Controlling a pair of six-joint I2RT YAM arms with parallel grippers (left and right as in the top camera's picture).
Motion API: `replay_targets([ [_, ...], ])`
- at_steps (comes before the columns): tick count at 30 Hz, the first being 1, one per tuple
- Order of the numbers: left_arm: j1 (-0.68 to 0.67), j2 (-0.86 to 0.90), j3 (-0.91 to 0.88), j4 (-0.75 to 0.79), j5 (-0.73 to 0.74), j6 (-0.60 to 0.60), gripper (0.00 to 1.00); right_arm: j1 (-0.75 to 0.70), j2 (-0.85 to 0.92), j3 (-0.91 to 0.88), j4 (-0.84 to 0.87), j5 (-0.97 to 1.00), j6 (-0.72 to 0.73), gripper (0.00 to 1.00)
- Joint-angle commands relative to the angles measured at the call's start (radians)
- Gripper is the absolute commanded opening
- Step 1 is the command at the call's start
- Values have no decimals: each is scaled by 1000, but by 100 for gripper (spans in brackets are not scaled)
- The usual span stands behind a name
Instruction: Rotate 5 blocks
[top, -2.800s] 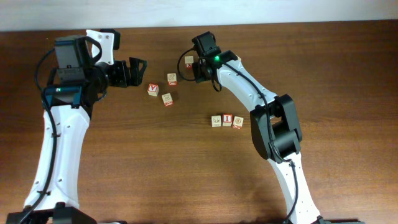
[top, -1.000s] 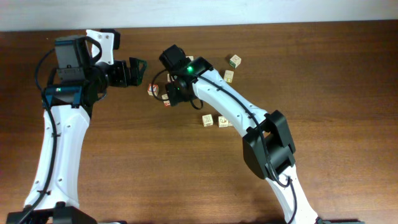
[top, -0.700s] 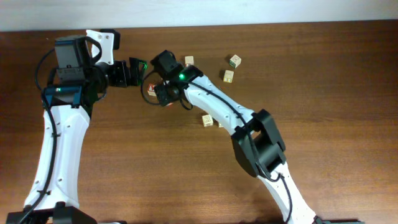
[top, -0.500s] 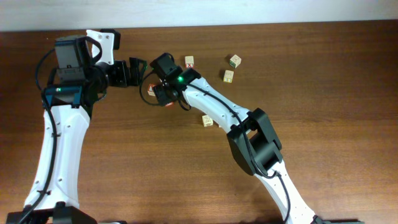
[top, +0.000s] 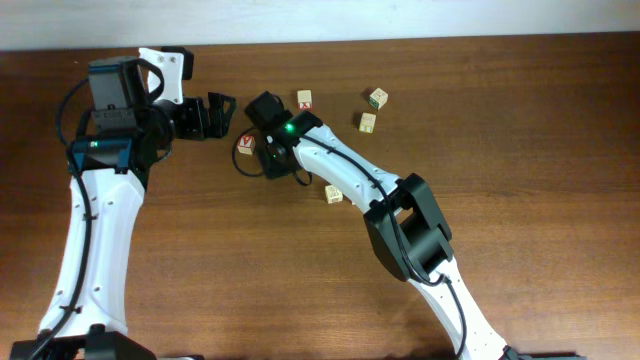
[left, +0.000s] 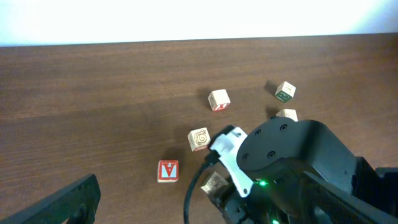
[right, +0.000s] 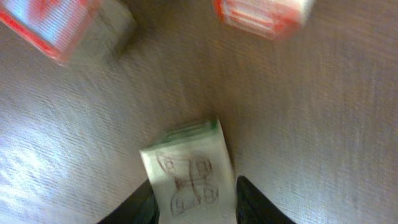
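Note:
A light-wood block with a butterfly drawing and a green edge (right: 185, 169) stands on the table between the fingers of my right gripper (right: 194, 200), which press both its sides. From above, the right gripper (top: 270, 160) hides this block; the left wrist view shows the block (left: 214, 182) under that wrist. Other blocks lie apart: a spiral-print one (left: 199, 139), a green-faced one (top: 377, 97), a plain one (top: 367, 122) and one (top: 333, 193) beside the right arm. My left gripper (top: 218, 114) hangs open and empty left of them.
The red "V" cube (top: 245, 146) lies just left of the right gripper, and the red "X" cube (top: 304, 98) behind it. The right arm's white link (top: 345, 175) crosses the table's middle and covers part of it. The wall edge runs along the back.
My right gripper slid a little left and down onto the butterfly block, and its fingers closed in on it. The left arm stayed still.

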Motion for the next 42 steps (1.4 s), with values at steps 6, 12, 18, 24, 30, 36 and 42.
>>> replay_targets([
  [6,-2,4,19,2,8,16,99,-36,-22,41,12,9,-158,58],
  [12,-2,4,19,2,8,16,99,-37,-5,41,107,5,-378,65],
  [18,-2,4,19,2,8,16,99,-37,24,28,127,-33,-453,56],
  [24,-2,4,19,3,8,16,99,-36,24,28,98,-47,-457,42],
  [30,-2,4,19,2,8,16,99,-37,24,28,72,-47,-505,41],
  [36,-2,4,19,2,8,16,99,-37,8,48,37,14,-311,34],
  [42,-2,4,19,2,8,16,99,-37,-107,57,-157,9,89,34],
])
